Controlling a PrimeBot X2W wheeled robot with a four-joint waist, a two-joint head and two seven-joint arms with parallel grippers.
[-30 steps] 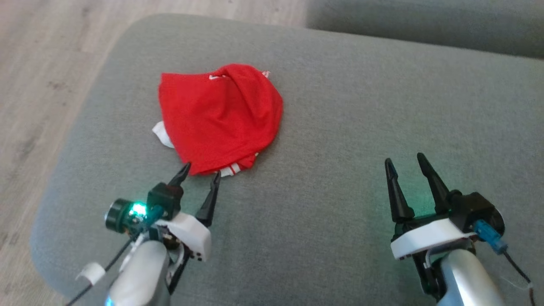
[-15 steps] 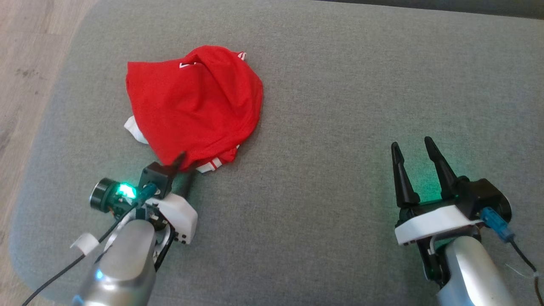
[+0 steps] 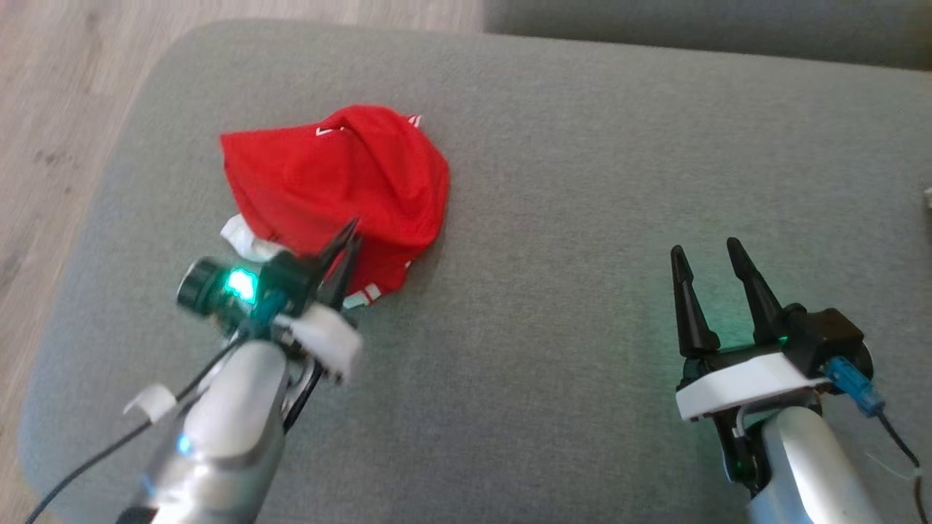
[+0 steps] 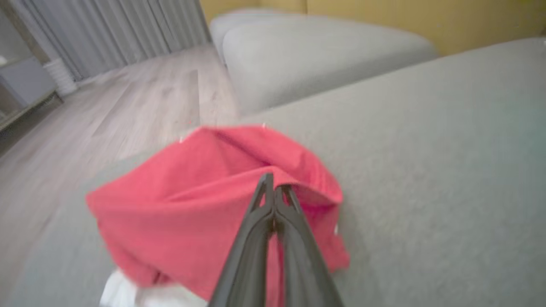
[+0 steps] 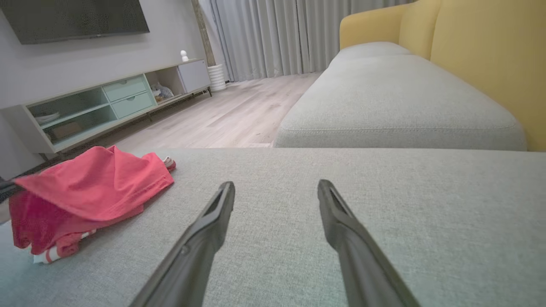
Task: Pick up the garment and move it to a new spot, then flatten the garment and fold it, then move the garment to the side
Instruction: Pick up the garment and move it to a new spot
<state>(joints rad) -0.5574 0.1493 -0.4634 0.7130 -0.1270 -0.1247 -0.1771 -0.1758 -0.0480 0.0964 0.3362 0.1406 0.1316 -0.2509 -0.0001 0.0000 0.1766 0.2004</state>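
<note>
Red garment [image 3: 342, 175] is a crumpled heap at 10 o'clock, white trim peeking out. Left pincer [image 3: 352, 233] pinches its edge, right pincer [image 3: 705, 253] gapes wide, empty

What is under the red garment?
The garment lies on a grey cushion; white cloth pokes out at its left edge. How far that cloth runs beneath is covered.

Crumpled red garment [image 3: 342, 178], white-trimmed, near edge apparently lifted, on grey cushion [image 3: 582, 145].
</note>
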